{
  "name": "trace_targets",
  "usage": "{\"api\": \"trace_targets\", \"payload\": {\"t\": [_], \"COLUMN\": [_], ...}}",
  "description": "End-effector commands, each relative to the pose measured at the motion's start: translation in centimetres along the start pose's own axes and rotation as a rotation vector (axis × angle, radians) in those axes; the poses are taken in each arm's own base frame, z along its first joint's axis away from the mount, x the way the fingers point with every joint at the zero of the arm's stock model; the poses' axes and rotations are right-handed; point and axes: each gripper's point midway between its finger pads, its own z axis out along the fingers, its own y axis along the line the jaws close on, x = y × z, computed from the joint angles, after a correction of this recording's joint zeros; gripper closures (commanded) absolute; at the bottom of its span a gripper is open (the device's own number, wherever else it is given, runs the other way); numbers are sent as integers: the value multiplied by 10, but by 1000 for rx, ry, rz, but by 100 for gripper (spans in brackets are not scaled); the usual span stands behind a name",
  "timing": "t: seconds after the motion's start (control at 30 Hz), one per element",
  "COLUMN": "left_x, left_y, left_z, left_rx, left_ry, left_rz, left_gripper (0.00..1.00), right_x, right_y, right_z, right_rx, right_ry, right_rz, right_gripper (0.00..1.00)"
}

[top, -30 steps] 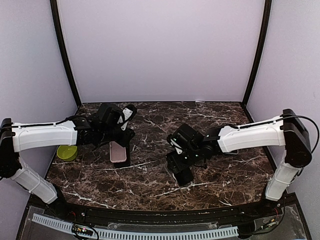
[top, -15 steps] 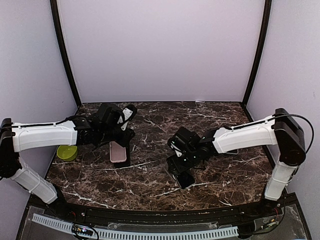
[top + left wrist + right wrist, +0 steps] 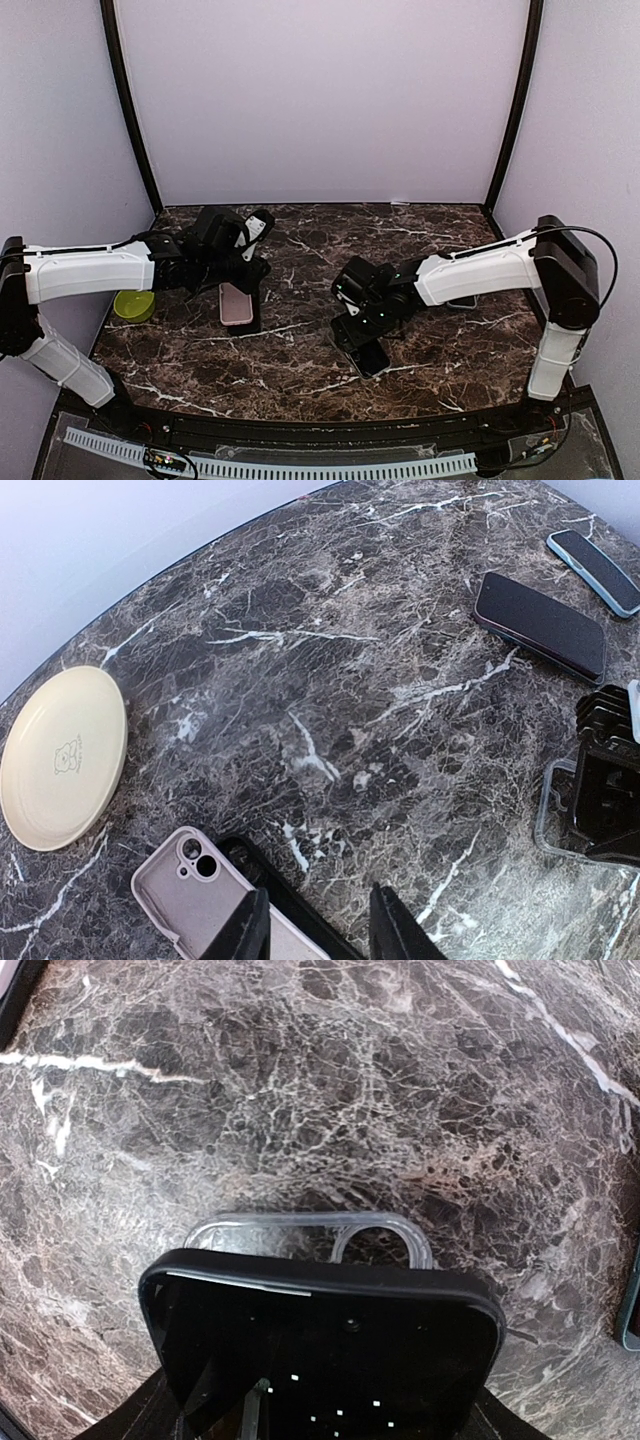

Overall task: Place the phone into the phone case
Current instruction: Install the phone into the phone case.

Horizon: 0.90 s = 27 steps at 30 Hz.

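On the dark marble table [image 3: 300, 372], the right arm [image 3: 480, 272] has swung its elbow inward over the last second and lowered its wrist slightly toward the table, while the left arm [image 3: 90, 272] has not moved. That shift brings the right gripper [image 3: 362, 318], whose jaws are clamped across the width of the black phone [image 3: 320, 1340], lower over the clear phone case [image 3: 300, 1222] lying flat on the marble. Only the case's camera-cutout end shows beyond the phone's far edge. The phone looks aligned with the case but not seated, so the insertion seems about to start; whether phone and case already touch cannot be told. The left gripper [image 3: 318, 930] hangs by a pink phone case [image 3: 190, 895] with a dark edge beside it. Its fingers stand partly apart and hold nothing.
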Motion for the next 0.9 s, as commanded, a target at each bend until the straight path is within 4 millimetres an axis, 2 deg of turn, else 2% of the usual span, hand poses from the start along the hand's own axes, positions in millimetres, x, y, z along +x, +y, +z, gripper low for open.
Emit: {"api": "trace_targets", "payload": {"t": [0.0,0.43,0.53,0.73,0.87], "left_x": [1,-1,0,5,8], "left_y": [1,1,1,-2,-28], "left_z": [-3,-5,-4,0,1], "left_rx": [9,11,11,22,172], "left_ry": [-1,-7,-4,12,18], "left_rz": [9,14,17,40,108], "left_gripper": [64,64,64,64,60], "right_x": [17,17,15,2,-9], "right_y": [-7,-9,-8,8,6], "right_z": [13,13,10,-11,-28], "right_rx": [68,91,85,-5,-63], "right_ry": [62,84,83,36,-10], "right_rz": [-34,-42,-48,-74,-77], "right_gripper": [29,13,12,12,12]}}
